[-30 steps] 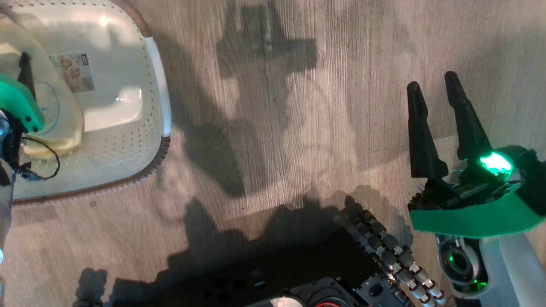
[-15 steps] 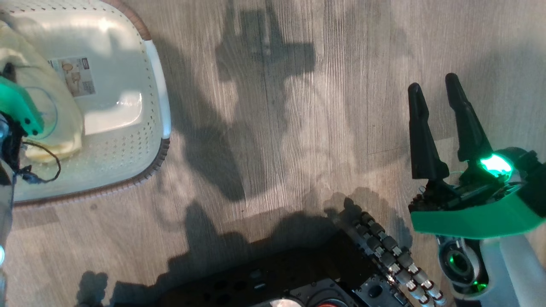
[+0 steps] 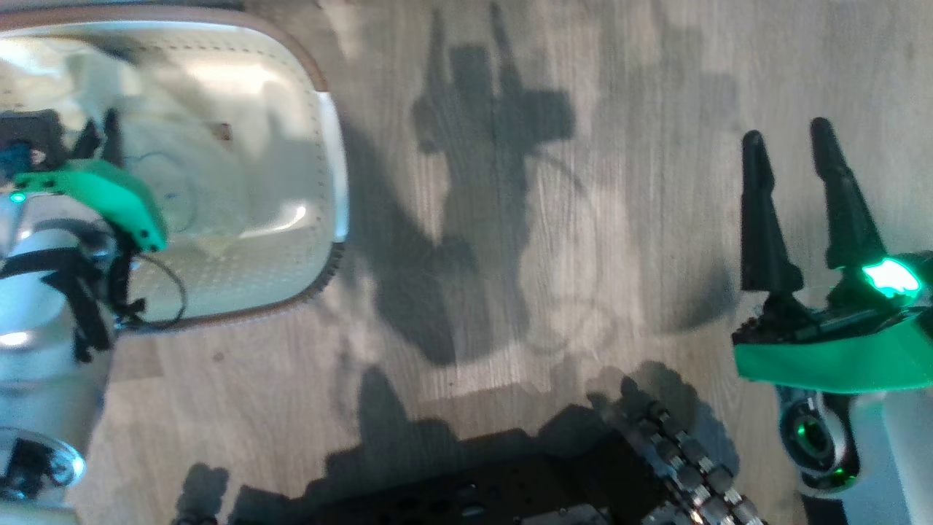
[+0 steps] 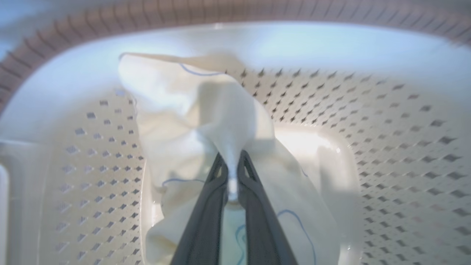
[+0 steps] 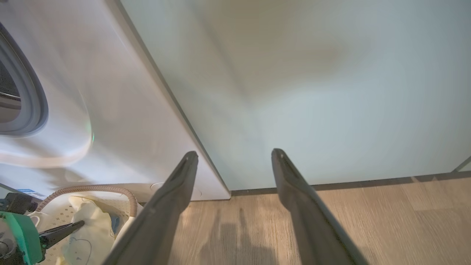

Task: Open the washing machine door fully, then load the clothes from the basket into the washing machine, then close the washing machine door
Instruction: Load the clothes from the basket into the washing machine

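Inside the basket (image 4: pixel 368 147), the left gripper (image 4: pixel 232 165) pinched the clothes (image 4: pixel 176 110), nearer the washing machine (image 5: pixel 92 110) than the spread, empty right gripper (image 5: pixel 233 154).

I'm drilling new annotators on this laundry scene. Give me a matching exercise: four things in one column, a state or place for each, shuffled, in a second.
1 left end effector
2 right end effector
3 basket
4 washing machine

A open, holding nothing
B white front beside a pale cabinet
C shut on the clothes
D brown-rimmed, on the floor

Pairs: 1-C, 2-A, 3-D, 4-B
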Controlling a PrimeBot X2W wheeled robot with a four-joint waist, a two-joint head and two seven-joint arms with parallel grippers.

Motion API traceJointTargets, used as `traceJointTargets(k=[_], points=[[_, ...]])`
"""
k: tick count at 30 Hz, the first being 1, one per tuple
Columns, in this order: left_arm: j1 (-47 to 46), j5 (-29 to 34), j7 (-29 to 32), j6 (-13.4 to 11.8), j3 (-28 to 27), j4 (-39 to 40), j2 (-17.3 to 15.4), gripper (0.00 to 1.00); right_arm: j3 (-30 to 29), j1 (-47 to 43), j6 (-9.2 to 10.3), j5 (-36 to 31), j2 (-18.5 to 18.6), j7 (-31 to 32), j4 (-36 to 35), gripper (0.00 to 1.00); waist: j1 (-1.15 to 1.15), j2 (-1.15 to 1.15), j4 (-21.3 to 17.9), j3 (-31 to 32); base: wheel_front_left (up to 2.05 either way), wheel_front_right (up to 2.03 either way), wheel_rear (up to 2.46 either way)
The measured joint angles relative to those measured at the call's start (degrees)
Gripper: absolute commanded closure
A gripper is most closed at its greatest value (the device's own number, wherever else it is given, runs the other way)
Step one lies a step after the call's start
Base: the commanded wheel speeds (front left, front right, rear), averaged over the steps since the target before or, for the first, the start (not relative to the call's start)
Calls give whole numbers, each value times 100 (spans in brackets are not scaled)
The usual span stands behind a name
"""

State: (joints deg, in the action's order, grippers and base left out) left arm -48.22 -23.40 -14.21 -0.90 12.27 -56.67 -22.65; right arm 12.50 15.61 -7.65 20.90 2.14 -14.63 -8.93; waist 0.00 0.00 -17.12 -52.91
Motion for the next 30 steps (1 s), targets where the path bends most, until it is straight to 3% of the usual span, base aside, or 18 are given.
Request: traceJointTargets(k=[17, 30], points=[[1995, 526, -18, -452, -605, 3253, 737, 100, -622, -377, 0, -682, 1, 0, 226, 0, 0, 0, 803, 1475, 0, 0, 0], [3381, 889, -26, -535, -853, 4756, 959, 100, -666, -901, 0, -842, 2, 0, 494, 0, -1, 0, 1131, 2839, 0, 0, 0]])
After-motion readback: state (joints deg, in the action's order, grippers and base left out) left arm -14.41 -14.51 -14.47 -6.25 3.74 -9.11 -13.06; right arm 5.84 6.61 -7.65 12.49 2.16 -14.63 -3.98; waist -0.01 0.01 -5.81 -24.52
